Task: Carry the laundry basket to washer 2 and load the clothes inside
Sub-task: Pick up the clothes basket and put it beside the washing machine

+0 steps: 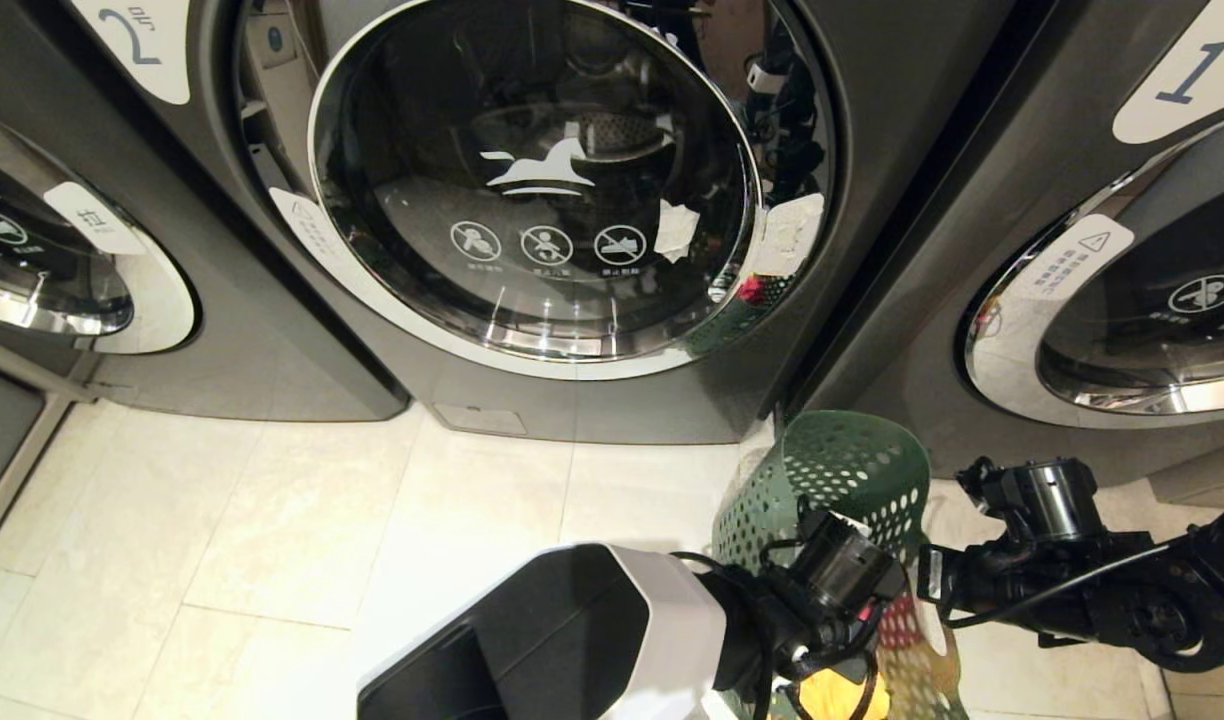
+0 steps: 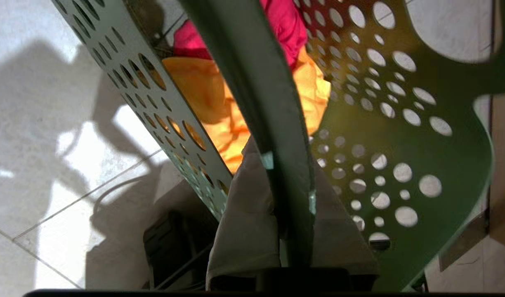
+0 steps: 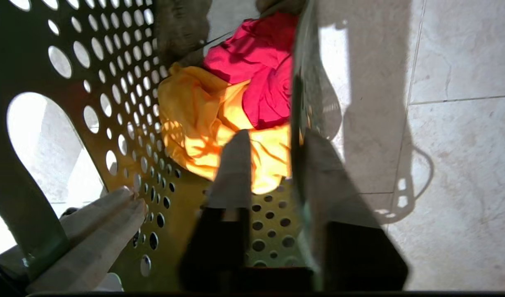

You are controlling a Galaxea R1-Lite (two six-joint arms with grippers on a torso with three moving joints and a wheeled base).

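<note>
— Low on the right, by the near right corner of washer 2 (image 1: 532,190), found the laundry basket (image 1: 852,470) against the pale floor (image 1: 272,520), just in front of the seam with the washer marked 1 (image 1: 1072,150). Could not tell whether resting on the tiles or lifted clear.

— And saw what inside?

— Saw the clothes (image 3: 236,103) heaped at the bottom: yellow cloth (image 3: 194,119) with pink-red cloth (image 3: 260,62) against it.

— Reached from where?

— From the near side with the left arm (image 1: 572,640), bent down over the rim. From the right with the right arm (image 1: 1102,590), stretched almost level toward the basket's right side.

— Gripped tight?

— Pinched the rim strip firmly with the left gripper (image 2: 283,173), one pale finger pressed on each side. Straddled the basket wall with the right gripper (image 3: 273,144), one of its fingers (image 3: 236,165) inside and the other outside, parted narrowly, with a slit left beside the inner one. Clasped nothing there.
</note>
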